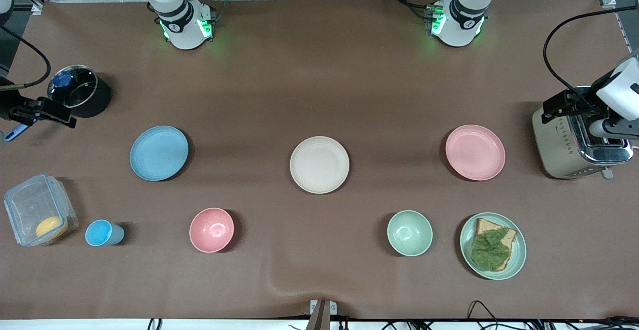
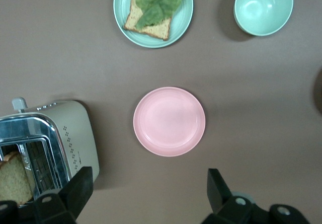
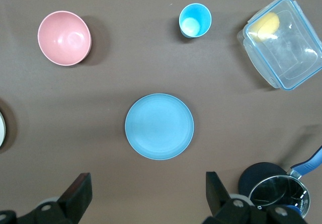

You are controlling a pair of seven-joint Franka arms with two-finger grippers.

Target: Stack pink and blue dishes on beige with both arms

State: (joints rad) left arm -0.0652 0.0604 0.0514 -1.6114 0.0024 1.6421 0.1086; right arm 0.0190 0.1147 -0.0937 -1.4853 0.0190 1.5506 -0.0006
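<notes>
Front row, lowest in the front view: a clear lidded container (image 1: 40, 209) with something yellow inside at lower left of the frame, then a small blue cup (image 1: 103, 232), a pink bowl (image 1: 211, 229), a pale green bowl (image 1: 410, 232), and a green plate (image 1: 516, 257) carrying toast (image 1: 486, 228) under a green leaf (image 1: 490, 250) at lower right. Count: two bowls, one cup, one container.

Middle row: three bare plates, well apart. Blue plate (image 1: 159, 153) left of centre in the frame, beige plate (image 1: 319, 164) at centre, pink plate (image 1: 475, 152) right of centre. Nothing is stacked yet. Four plates on the table in all.

Upper row: a dark pot with a glass lid (image 1: 75, 89) at the frame's left edge, a toaster (image 1: 569, 138) at its right edge; one of each.

Right gripper (image 3: 145, 194): fingers spread wide, empty, hanging in the air over the table. In the right wrist view the blue plate (image 3: 159, 126) sits at frame centre, just above the gap between the fingers, untouched.

Left gripper (image 2: 149, 188): also spread wide and empty, up in the air beside the toaster (image 2: 53, 143), which holds a bread slice (image 2: 14, 176) in its slot. The pink plate (image 2: 169, 121) lies at centre of the left wrist view, above the finger gap, clear of both fingers.
</notes>
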